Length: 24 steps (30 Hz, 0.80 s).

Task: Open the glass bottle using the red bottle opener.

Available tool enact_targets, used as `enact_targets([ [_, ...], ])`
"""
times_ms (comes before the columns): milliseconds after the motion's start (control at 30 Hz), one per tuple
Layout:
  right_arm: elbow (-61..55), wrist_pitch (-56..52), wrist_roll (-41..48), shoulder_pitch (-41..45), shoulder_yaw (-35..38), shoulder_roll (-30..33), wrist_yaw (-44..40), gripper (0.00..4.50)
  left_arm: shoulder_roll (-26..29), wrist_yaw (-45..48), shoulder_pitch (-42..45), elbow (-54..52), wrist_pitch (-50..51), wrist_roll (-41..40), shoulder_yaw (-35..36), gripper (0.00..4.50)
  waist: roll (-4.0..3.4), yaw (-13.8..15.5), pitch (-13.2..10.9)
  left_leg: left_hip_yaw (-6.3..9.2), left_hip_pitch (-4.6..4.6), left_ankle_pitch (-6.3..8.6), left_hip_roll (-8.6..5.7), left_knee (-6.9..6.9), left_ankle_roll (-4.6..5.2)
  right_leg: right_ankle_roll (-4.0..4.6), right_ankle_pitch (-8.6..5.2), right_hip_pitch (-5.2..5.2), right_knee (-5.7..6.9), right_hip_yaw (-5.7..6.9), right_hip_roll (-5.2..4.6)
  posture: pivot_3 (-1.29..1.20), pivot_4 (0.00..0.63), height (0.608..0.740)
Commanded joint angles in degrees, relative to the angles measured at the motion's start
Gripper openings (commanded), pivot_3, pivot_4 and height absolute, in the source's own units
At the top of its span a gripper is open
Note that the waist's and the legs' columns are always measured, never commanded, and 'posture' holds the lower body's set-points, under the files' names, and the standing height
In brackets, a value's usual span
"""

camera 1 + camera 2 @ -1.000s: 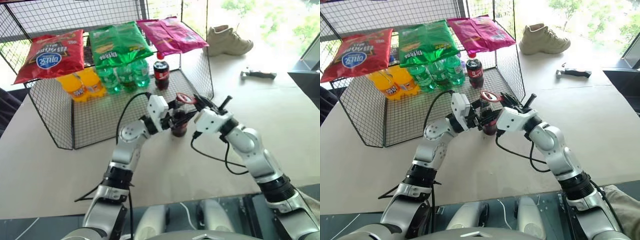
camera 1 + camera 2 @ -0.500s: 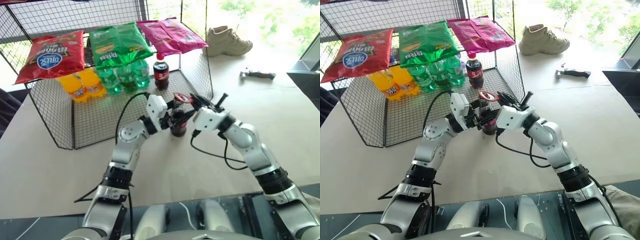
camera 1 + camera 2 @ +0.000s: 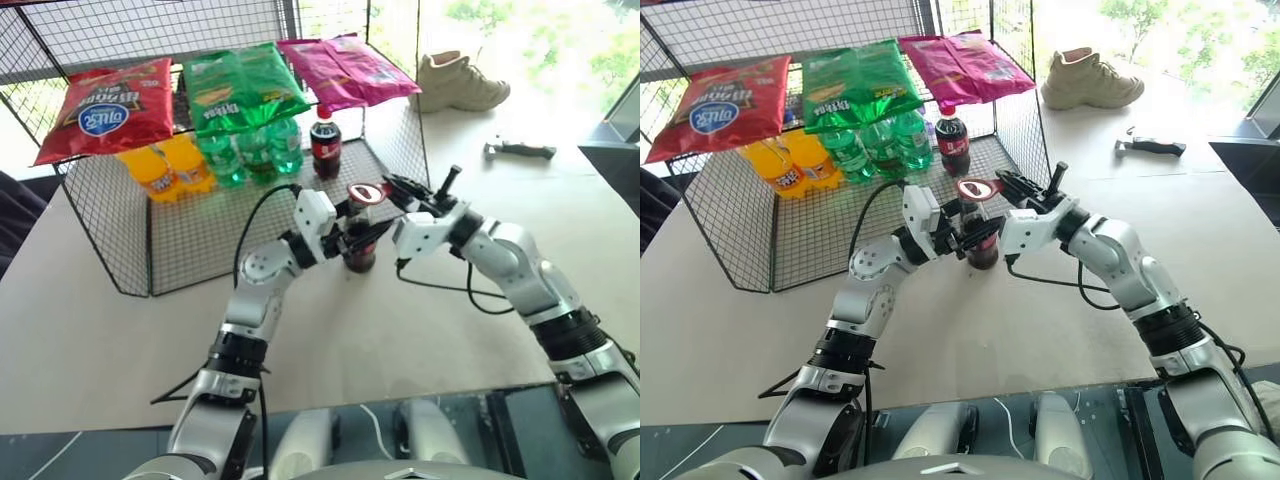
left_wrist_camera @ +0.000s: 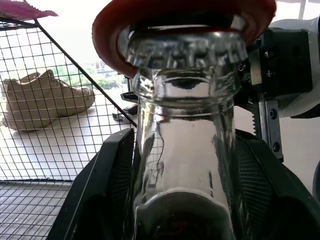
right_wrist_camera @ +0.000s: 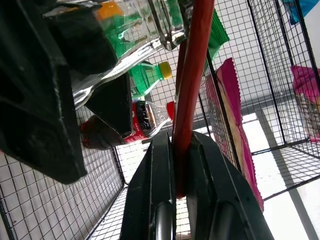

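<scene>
The glass bottle (image 3: 360,247) stands upright on the table just in front of the wire rack. My left gripper (image 3: 356,232) is shut on its body below the neck, with a black finger (image 4: 107,190) on each side. Its metal crown cap (image 4: 187,47) sits on the neck. The red bottle opener (image 3: 367,192) has its ring head (image 4: 110,35) over the cap and lies tilted. My right gripper (image 3: 393,188) is shut on the opener's handle (image 5: 192,75) from the bottle's right side.
The wire rack (image 3: 130,250) behind the bottle carries snack bags (image 3: 100,105) on top. Orange, green and plastic cola bottles (image 3: 323,148) stand under it. A beige shoe (image 3: 460,82) and a black-handled tool (image 3: 517,150) lie at the back right.
My right wrist has rolled and risen a little, tipping the opener on the cap. The left gripper and the bottle have stayed in place.
</scene>
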State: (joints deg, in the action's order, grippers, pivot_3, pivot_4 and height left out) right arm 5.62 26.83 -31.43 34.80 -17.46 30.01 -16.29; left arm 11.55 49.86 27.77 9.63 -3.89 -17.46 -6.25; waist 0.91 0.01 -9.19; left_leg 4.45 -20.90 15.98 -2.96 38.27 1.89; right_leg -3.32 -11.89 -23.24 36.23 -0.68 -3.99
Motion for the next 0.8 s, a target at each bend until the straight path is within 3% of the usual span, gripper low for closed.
enact_targets([
  [33, -0.83, 5.08, -2.49, 2.80, -0.50, 1.22, 1.35, 0.00, -0.69, -0.93, 1.55, 0.96, 0.40, 1.57, -1.19, 2.25, -0.01, 0.23, -0.01, 0.00, -0.01, 0.00, 0.00, 0.00, 0.00, 0.00, 0.00, 0.00, -0.01, 0.00, 0.00, 0.00, 0.150, 0.740],
  [800, 11.98, 11.75, -9.64, 9.61, 2.63, 10.29, 13.29, 0.00, -1.82, 0.22, 2.97, 4.53, -0.26, 1.77, -2.38, 2.25, -0.05, 0.77, -0.01, 0.00, -0.18, -0.12, 0.02, -0.16, -0.19, 0.01, 0.00, -0.05, -0.33, 0.04, 0.02, 0.00, 0.150, 0.740],
])
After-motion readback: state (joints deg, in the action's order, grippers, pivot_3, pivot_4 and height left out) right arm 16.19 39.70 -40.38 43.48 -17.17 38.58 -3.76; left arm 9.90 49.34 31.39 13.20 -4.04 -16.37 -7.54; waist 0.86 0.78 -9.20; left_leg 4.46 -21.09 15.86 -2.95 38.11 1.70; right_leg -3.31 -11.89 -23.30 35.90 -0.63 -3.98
